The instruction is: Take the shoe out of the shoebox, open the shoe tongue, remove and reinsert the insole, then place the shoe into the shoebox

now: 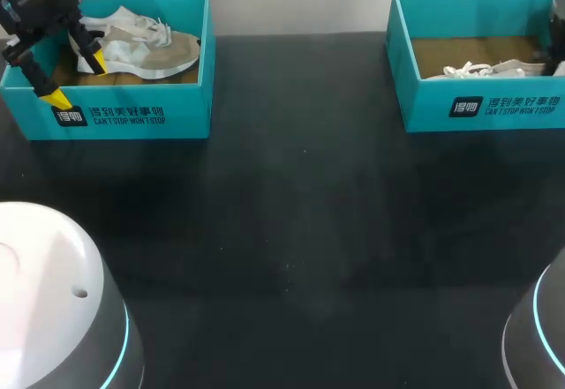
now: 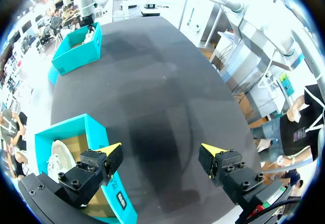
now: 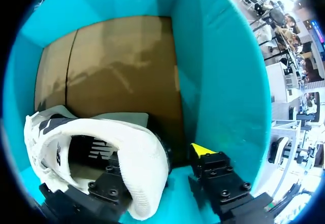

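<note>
Fingers (image 3: 218,178) of the right gripper (image 3: 155,165) are straddling the shoe (image 3: 137,148) heel in the upper-right shoebox (image 1: 477,107), apparently unclamped, after setting the shoe down; left gripper (image 2: 161,148) is hovering, fingers apart.

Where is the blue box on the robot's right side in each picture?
Head view: right shoebox, far right of the table.
Left wrist view: far across the table, ahead of the left claw.
Right wrist view: its walls wrap around the white shoe.
Shared landmark: its brown floor.
</note>
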